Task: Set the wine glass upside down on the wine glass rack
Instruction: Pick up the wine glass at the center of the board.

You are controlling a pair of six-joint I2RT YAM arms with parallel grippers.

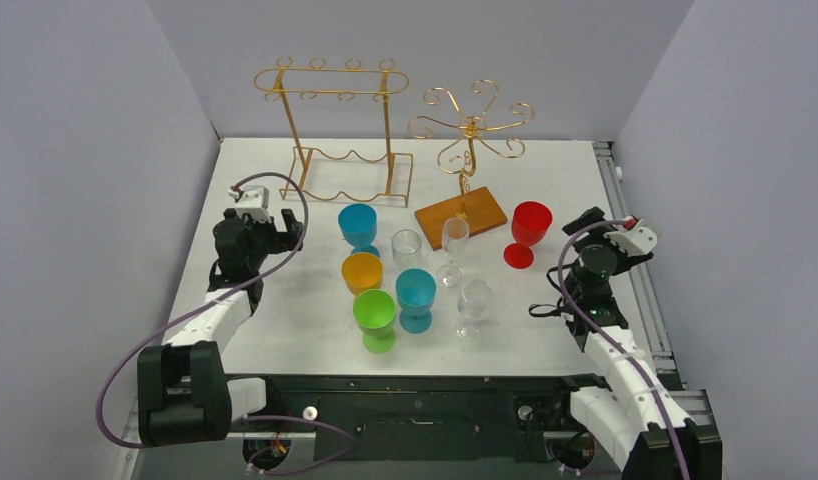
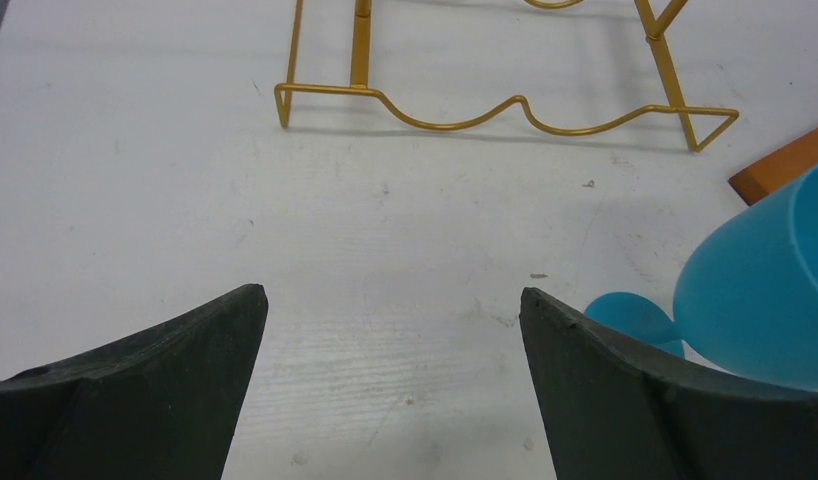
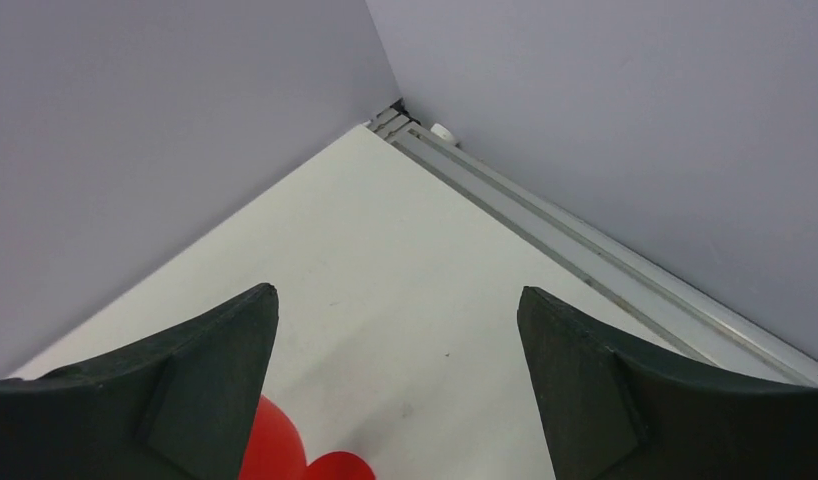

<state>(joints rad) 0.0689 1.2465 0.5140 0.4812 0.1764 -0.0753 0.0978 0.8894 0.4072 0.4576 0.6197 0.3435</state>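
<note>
Black base rail (image 1: 415, 400) is sitting nearest, white tabletop (image 1: 285, 330) is running back to plain grey walls (image 1: 435, 60). Left gripper (image 1: 290, 232) and right gripper (image 1: 585, 220) are both gaping, empty. Clear wine glasses (image 1: 455, 235) are standing mid-table, gold wire rack (image 1: 388, 130) far behind.

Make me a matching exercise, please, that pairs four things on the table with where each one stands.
Things:
1. red glass
2. green glass
3. orange glass
4. wooden base

Places:
A. frontmost of the four
B. under the tree-shaped rack
C. standing apart, far right
D. just behind the green one

Pairs: 1-C, 2-A, 3-D, 4-B
</note>
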